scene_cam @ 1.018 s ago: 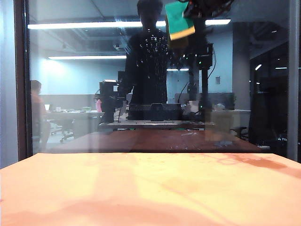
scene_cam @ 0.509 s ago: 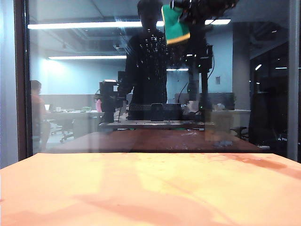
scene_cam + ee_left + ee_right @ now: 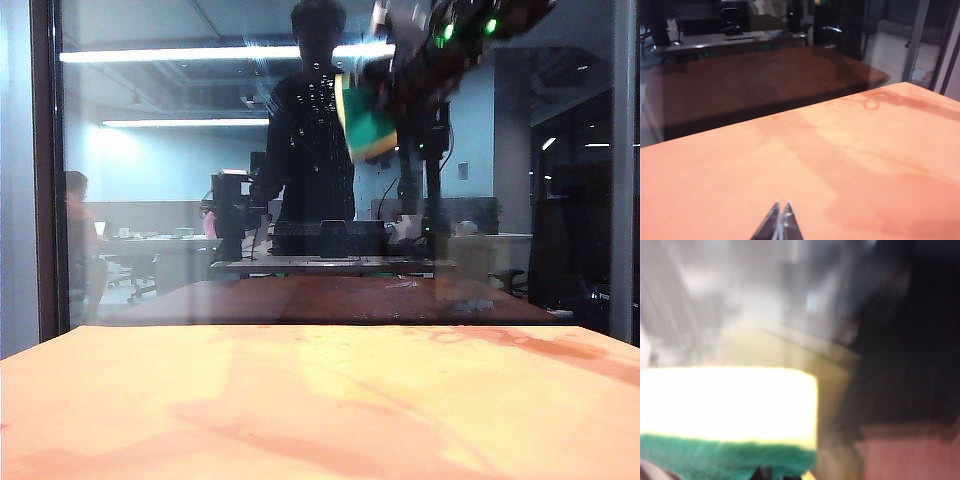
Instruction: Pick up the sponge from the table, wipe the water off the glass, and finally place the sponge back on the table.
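- The glass (image 3: 200,180) is seen as an upright pane behind the table's far edge, well above and beyond the left gripper and directly at the front of the right gripper; dim office reflections are carried on it.
- The table (image 3: 320,400) is seen as a broad orange-tan surface, spread just below and ahead of the left gripper and far below the right gripper.
- The right gripper (image 3: 385,95) is held high against the upper part of the glass, blurred in the exterior view, with its dark arm running off up and to the right.
- The sponge (image 3: 366,118) is pinched in the right gripper's pressed-together jaws, projecting from the gripper toward the glass; in the right wrist view the sponge (image 3: 727,415) is shown close and blurred, its cream foam above the green scouring layer.
- The left gripper (image 3: 780,220) is seen low over the near part of the table, its fingertips (image 3: 774,216) brought together with nothing between them, well apart from the sponge.
- The water (image 3: 315,95) is seen as tiny whitish droplets on the glass, just beside the sponge on the side away from the right gripper.
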Robot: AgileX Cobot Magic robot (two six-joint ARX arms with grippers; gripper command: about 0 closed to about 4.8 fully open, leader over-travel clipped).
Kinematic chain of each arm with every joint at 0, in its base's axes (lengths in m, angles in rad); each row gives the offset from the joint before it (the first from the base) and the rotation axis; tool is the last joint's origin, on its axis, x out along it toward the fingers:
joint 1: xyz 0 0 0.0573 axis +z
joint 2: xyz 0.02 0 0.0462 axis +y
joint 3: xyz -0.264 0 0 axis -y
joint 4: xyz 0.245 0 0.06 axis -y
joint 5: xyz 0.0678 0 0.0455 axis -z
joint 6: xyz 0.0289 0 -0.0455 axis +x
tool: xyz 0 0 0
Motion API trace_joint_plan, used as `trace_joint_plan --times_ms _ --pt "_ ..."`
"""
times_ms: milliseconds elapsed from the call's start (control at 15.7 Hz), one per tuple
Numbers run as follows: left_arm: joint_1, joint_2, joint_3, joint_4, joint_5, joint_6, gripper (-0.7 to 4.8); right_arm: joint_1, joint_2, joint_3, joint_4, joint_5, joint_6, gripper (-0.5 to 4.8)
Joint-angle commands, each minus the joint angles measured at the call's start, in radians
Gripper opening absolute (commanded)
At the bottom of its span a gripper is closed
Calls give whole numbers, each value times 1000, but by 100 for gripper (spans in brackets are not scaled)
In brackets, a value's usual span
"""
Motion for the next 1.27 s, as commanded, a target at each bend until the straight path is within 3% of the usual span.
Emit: trace_joint_plan --times_ms 64,700,955,1273 --pt "0 1 3 9 1 3 -6 -17 31 -8 -126 118 -6 -9" --pt "0 1 3 9 0 3 -6 -16 -80 11 -68 101 -1 -9" --pt "0 1 3 10 0 3 -6 -11 -83 229 -75 90 7 -9" --pt "0 1 3 9 1 3 -6 0 -81 293 -116 66 10 -9"
